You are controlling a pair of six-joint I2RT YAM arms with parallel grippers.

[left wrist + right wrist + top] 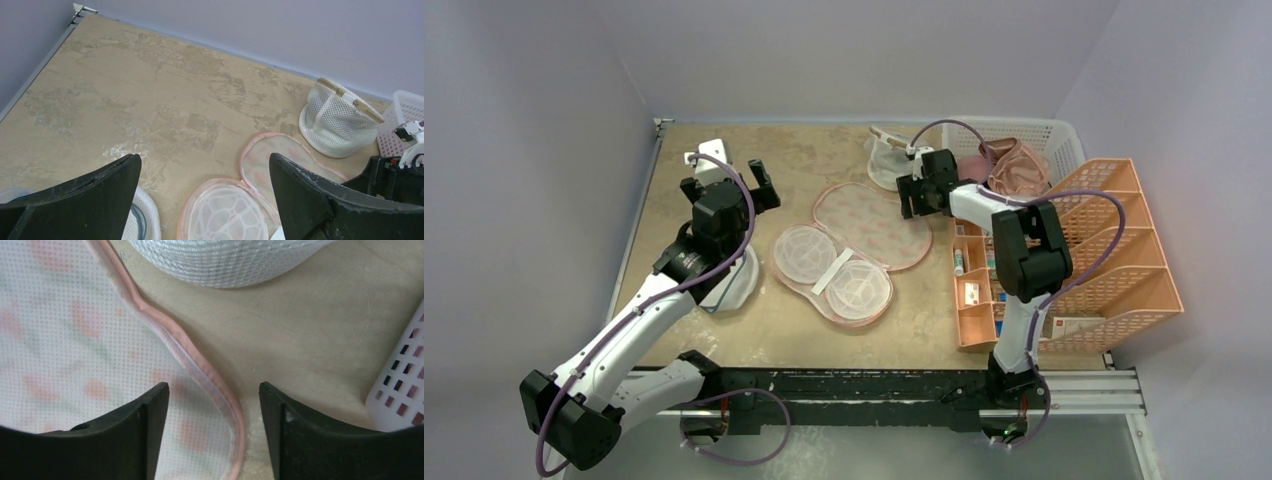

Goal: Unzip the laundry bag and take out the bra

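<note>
Just above laundry bag [866, 224] edge, right gripper [213, 390] apart; left gripper [205, 161] apart over table [804, 150]

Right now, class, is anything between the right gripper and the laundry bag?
Nothing visible. The open right gripper hangs directly over the laundry bag at its pink edge; the white mesh pouch lies beyond it.

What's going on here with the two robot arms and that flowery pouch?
Two robot arms are emptying a laundry bag. It already lies unzipped and spread open flat on the table, and looks empty. The bra sits in the white basket on the right. The right gripper hangs open over the bag's pink edge, holding nothing. The left gripper is open and empty too, off to the left.
</note>
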